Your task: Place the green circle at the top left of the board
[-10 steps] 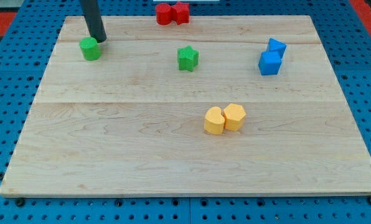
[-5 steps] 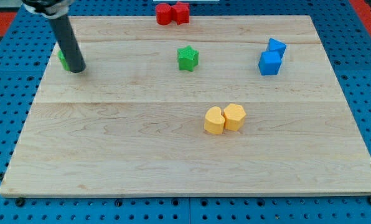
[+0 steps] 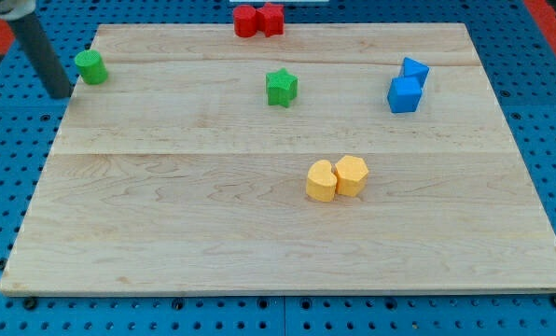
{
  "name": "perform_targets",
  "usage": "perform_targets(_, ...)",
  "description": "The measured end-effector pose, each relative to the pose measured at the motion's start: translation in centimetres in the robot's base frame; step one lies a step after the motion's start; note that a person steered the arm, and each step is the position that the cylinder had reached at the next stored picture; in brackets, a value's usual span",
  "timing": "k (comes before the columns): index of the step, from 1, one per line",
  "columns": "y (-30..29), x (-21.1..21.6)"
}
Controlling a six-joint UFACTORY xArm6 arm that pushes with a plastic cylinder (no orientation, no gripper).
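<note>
Sitting just off the desk point(image 3: 259, 233) edge, my tool tip point(image 3: 62, 94) holds nothing; green circle point(image 3: 90, 67) up-right, apart. Next nudge: short, from below, toward corner.

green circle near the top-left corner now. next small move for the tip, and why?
Probably a short nudge toward the view's top, or none. The green circle sits at the board's left edge, a little below its top-left corner. My tip is off the board, at the circle's lower left and apart from it, so I'd bring it just below the circle first.
</note>
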State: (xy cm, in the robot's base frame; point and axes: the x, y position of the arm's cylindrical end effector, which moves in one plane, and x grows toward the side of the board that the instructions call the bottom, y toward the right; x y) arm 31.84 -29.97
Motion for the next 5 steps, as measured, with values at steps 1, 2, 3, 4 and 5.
perform_targets(1,2.6,-3.0)
perform_targets(2,4.0,-1.5)
perform_targets(3,7.1,1.1)
perform_targets(4,9.3,-1.1)
perform_targets(5,8.5,-6.2)
